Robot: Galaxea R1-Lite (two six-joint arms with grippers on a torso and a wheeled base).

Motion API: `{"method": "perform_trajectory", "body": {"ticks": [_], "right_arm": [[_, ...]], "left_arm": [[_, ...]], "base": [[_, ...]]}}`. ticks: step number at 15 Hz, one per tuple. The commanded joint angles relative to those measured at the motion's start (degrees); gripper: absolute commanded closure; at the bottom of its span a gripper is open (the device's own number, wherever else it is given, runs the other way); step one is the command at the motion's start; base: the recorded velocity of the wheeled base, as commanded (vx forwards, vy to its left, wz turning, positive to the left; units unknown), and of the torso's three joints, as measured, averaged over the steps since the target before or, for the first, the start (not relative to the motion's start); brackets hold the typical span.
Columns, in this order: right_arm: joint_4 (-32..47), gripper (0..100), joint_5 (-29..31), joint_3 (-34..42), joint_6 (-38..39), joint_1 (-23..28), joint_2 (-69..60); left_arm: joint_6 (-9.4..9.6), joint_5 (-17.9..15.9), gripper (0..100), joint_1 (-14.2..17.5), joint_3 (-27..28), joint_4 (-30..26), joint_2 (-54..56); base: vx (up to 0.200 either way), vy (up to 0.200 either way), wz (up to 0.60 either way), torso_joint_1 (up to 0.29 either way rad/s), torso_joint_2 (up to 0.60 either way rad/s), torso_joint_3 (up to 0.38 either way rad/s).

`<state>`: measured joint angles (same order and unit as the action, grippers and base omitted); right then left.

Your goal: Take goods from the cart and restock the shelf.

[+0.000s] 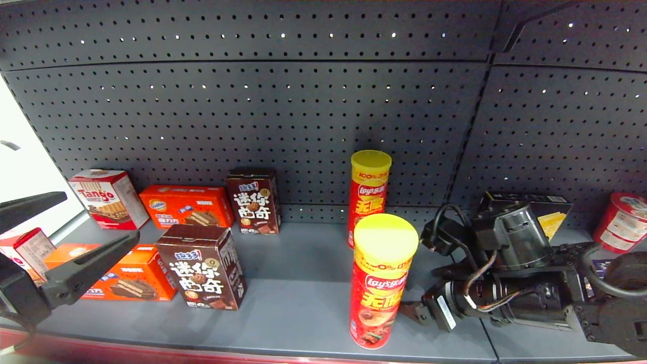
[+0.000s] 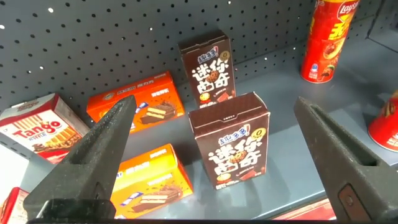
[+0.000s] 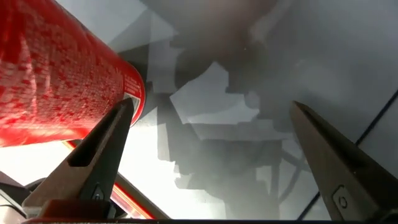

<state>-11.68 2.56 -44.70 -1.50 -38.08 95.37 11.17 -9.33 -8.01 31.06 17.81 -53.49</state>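
Note:
Two red chip cans with yellow lids stand upright on the grey shelf (image 1: 303, 283). The front can (image 1: 383, 283) is near the shelf's front edge and the rear can (image 1: 369, 194) is by the back wall. My right gripper (image 1: 412, 309) lies low on the shelf just right of the front can's base. In the right wrist view the right gripper (image 3: 214, 158) is open, and the front can (image 3: 62, 81) sits beside one finger with nothing between the fingers. My left gripper (image 1: 98, 216) hangs open at the left, facing a brown cookie box (image 2: 231, 142).
Brown boxes (image 1: 204, 270) (image 1: 252, 199), orange boxes (image 1: 184, 205) (image 1: 126, 275) and a wafer box (image 1: 108, 197) fill the shelf's left half. A black box (image 1: 551, 210) and a red cup (image 1: 624, 220) stand behind the right arm. The pegboard wall (image 1: 303, 101) closes the back.

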Motion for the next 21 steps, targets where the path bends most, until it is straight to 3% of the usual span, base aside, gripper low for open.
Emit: {"method": "perform_trajectory", "body": {"ticks": [1, 9, 21], "right_arm": [[-0.01, 0, -0.01, 0.41, 0.09, -0.06, -0.01], [-0.01, 0, -0.10, 7.53, 0.18, 0.55, -6.69], [-0.27, 0, -0.19, 1.99, 0.09, -0.85, -1.50]], "left_arm": [[0.00, 0.01, 0, 0.01, -0.56, 0.03, 0.14], [-0.09, 0.01, 0, 0.01, -1.53, 0.03, 0.58], [0.00, -0.08, 0, 0.01, -1.62, 0.03, 0.49]], "base": [[0.000, 0.000, 0.00, 0.000, 0.00, 0.000], [0.000, 0.000, 0.00, 0.000, 0.00, 0.000], [0.000, 0.000, 0.00, 0.000, 0.00, 0.000]]}}
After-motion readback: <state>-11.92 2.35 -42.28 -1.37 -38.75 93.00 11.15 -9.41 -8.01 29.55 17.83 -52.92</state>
